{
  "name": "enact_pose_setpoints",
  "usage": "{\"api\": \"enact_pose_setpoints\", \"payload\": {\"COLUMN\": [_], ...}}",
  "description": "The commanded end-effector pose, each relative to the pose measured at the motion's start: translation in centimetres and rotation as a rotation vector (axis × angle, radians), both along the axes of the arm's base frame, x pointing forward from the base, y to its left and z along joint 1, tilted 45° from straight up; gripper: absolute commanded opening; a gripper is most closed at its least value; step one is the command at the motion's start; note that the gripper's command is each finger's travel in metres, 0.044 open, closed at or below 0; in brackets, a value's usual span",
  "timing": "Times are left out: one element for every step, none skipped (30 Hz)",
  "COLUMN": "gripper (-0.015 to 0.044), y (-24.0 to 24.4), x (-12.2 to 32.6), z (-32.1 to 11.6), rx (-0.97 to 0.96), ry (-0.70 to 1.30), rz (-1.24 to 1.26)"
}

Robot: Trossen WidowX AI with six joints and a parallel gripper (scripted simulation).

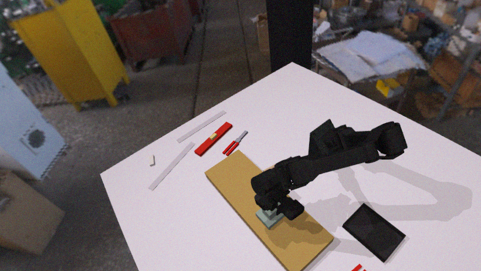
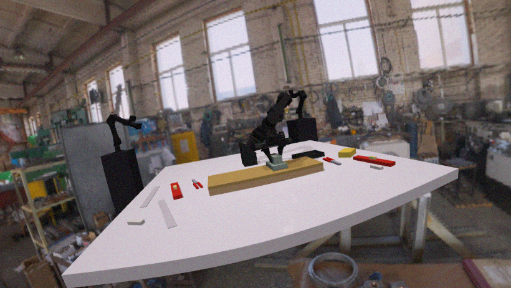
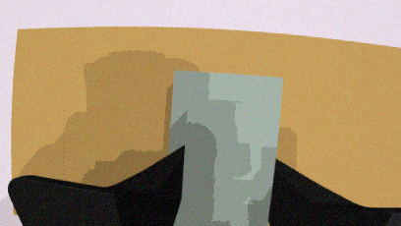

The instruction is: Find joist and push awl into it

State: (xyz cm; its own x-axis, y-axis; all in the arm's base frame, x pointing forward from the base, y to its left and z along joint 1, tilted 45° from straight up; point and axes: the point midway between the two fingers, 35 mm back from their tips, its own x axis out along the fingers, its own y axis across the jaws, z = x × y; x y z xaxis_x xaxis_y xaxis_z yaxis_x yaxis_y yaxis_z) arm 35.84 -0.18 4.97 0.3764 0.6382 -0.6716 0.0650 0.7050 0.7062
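From where I stand, one long tan wooden-looking floor panel (image 1: 231, 188) (image 2: 264, 175) (image 3: 344, 123) lies on a white table (image 1: 161, 229) (image 2: 250, 214) (image 3: 98, 12); everything else is placed by that panel. On its top sits one grey-green stepped block, the stud finder (image 1: 268, 220) (image 2: 276, 164) (image 3: 226, 123), its broad base down. One black gripper (image 1: 274, 205) (image 2: 275, 153) (image 3: 222, 154) has its jaws clamped on the stud finder's narrower upper part.

Beside the panel, apart from it, is one black rectangular tray (image 1: 373, 232) (image 2: 308, 154); the stud finder is not in it. Near the panel's two ends lie two red-handled pliers-like tools, one at each end, and, farther out, two red bars with yellow centres. Beyond one end are two pale flat strips. Two small pale blocks lie farther from the panel, and one yellow block (image 2: 346, 153) is past the tray. I can read no brand, label or writing.
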Motion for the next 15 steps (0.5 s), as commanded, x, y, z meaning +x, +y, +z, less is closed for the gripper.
{"api": "enact_pose_setpoints", "payload": {"gripper": [0.0,0.0,0.0,0.0,0.0,0.0,0.0,0.0,0.0,0.0,0.0,0.0,0.0,0.0,0.0], "y": [0.9,1.0,1.1,1.3,1.4,1.5,1.7,1.8,1.9,2.0,2.2,2.3,2.4,2.6,2.7], "x": [0.1,0.1,0.1,0.1,0.1,0.1,0.1,0.1,0.1,0.2,0.2,0.2,0.2,0.2,0.2], "z": [0.8,1.0,1.1,1.2,1.4,1.5,1.6,1.7,1.9,2.0,2.1,2.3,2.4,2.5,2.7], "rx": [0.001,0.001,0.001,0.001,0.001,0.001,0.002,0.002,0.002,0.002,0.002,0.002,0.002,0.002,0.002], "ry": [-0.002,-0.002,-0.002,-0.002,-0.002,-0.002,-0.002,-0.002,-0.002,-0.002,-0.002,-0.003,-0.003,-0.003,-0.003], "rz": [0.004,0.004,0.004,0.004,0.004,0.004,0.004,0.004,0.004,0.004,0.004,0.004,0.004,0.004,0.004]}}
